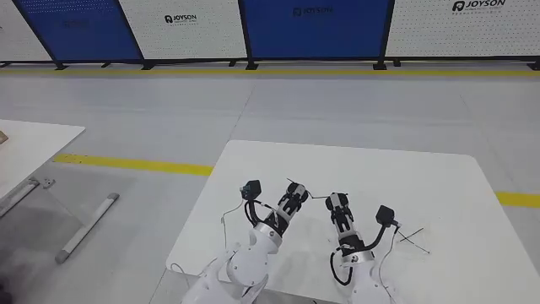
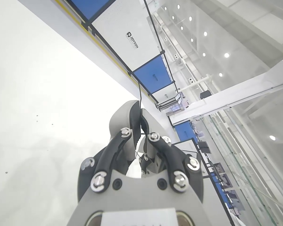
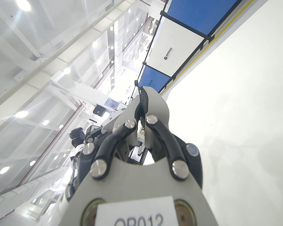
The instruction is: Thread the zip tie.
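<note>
In the left end effector [image 2: 139, 113], zip tie [image 2: 139, 92].

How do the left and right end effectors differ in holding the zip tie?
From the left end effector a long thin tail of the zip tie runs past its tips; from the right end effector only a short stub pokes out. In the top view the left one slants inward more, the right points nearly straight ahead. Both are shut on the tie.

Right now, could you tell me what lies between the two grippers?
A thin black zip tie spans from the left gripper to the right gripper, seen in the top view.
</note>
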